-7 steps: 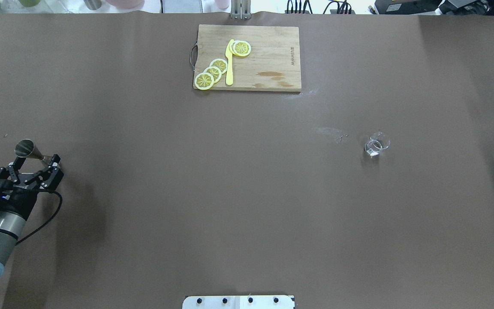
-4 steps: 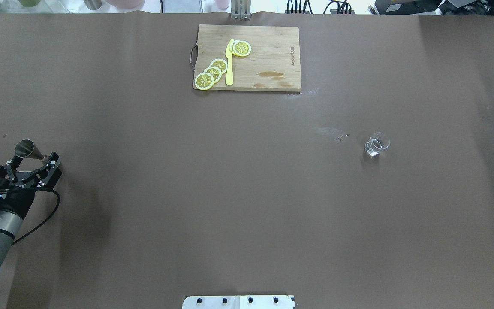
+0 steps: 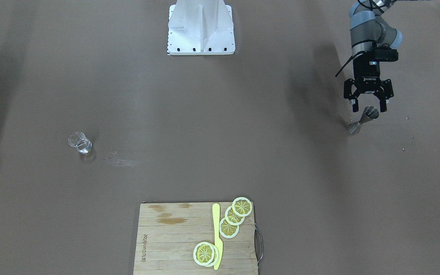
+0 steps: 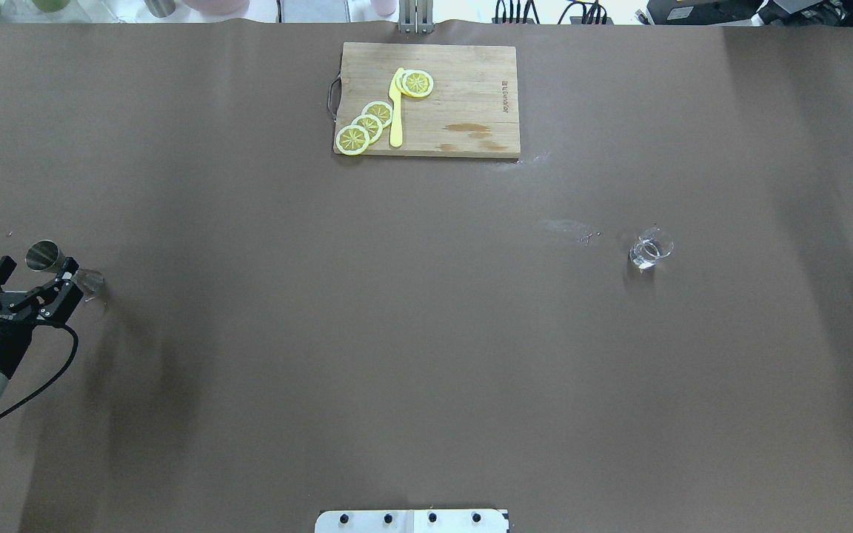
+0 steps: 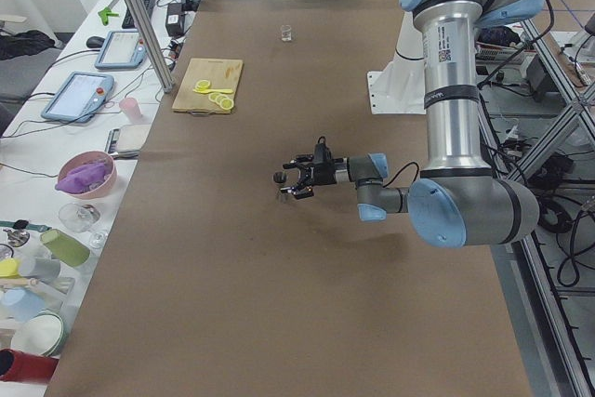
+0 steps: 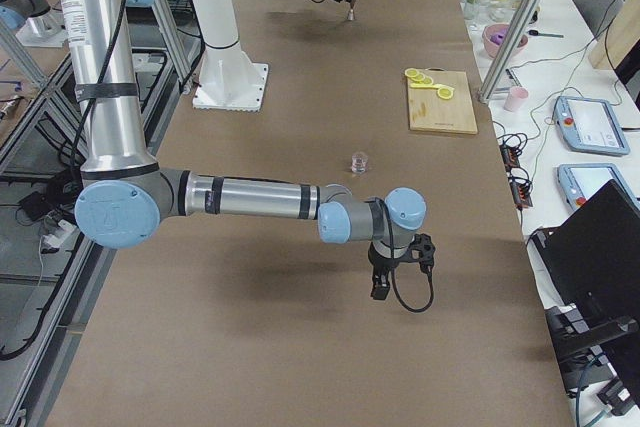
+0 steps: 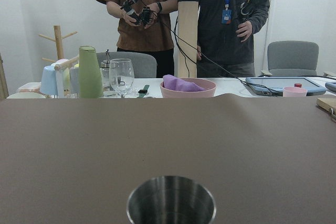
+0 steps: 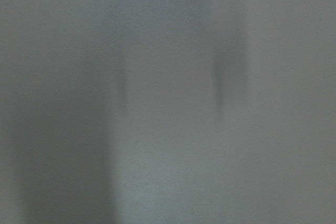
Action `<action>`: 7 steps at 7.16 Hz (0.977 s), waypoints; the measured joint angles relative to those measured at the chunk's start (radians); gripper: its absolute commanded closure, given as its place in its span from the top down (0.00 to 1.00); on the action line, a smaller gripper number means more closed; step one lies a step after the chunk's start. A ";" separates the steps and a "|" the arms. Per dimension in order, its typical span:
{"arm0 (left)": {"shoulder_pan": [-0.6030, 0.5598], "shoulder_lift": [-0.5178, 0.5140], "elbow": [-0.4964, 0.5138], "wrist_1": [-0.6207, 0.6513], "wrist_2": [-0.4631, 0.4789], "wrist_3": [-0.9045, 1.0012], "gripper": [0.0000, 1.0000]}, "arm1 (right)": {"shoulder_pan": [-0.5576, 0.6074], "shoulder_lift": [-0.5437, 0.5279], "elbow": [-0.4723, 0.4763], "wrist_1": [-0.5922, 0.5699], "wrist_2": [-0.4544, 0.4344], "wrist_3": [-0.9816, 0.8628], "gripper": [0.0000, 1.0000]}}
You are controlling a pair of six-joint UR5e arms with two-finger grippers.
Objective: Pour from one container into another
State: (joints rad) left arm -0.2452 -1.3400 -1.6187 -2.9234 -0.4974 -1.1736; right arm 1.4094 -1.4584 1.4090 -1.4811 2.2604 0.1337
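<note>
The steel jigger [image 4: 44, 256] stands upright at the table's far left, and its open rim [image 7: 170, 201] fills the bottom centre of the left wrist view. My left gripper [image 4: 36, 266] is open and holds nothing. Its fingertips stand on either side of the jigger's upper cone [image 3: 370, 113] and do not touch it. The small clear glass [image 4: 649, 248] stands far off on the right half of the table [image 3: 79, 143]. My right gripper [image 6: 381, 284] shows only in the exterior left and right views, low over the table, so I cannot tell its state. The right wrist view is a grey blur.
A wooden cutting board [image 4: 463, 104] with lemon slices and a yellow knife [image 4: 396, 111] lies at the far middle edge. Beyond the table's far edge are cups, a pink bowl [image 7: 187, 86], a wine glass and two standing people [image 7: 184, 19]. The robot's base plate [image 3: 201, 30] sits at the near middle.
My left gripper has slid toward the left edge of the overhead view, still open. The jigger and the glass have stayed in place.
</note>
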 measured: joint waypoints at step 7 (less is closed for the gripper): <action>-0.097 0.057 -0.285 0.035 -0.127 0.253 0.97 | 0.033 0.004 0.079 -0.090 0.016 -0.093 1.00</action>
State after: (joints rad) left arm -0.3426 -1.2834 -1.9035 -2.8887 -0.6246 -0.9201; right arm 1.4424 -1.4542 1.4877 -1.5710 2.2763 0.0411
